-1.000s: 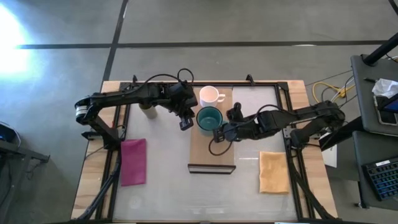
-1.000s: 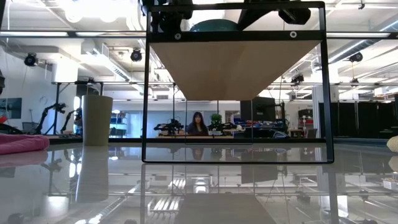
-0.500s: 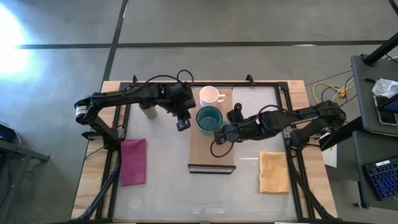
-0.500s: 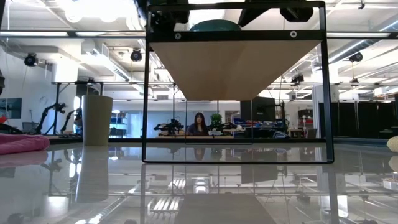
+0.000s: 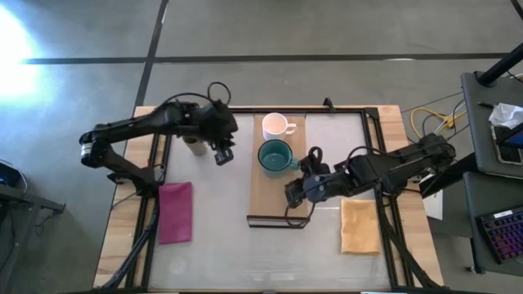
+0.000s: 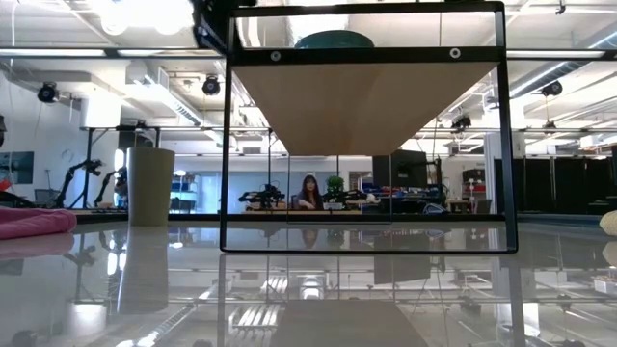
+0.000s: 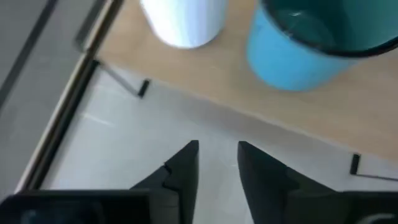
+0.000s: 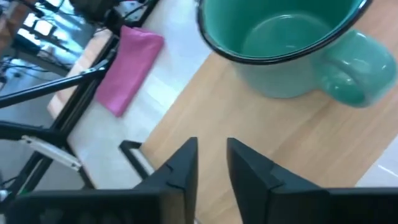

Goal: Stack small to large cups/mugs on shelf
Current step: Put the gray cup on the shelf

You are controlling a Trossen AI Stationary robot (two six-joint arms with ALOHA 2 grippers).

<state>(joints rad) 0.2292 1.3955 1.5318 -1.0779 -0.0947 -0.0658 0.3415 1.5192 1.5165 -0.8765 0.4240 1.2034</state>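
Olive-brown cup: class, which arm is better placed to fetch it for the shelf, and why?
Left, probably. The left gripper hangs empty just beside the olive-brown cup, while the right gripper sits across the shelf, beyond the teal-green mug.

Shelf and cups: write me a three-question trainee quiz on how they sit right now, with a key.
1. True or false: the teal mug stands on the shelf.
2. Which vessel is off the shelf? A. white mug B. teal mug C. olive cup
3. Fill in: the pink cloth lies on the robot's ____ side of the table.

Key
1. True; it stands beside the white mug on the plank.
2. C; it stands on the table near the left gripper, while the right gripper hovers over the shelf.
3. Left.
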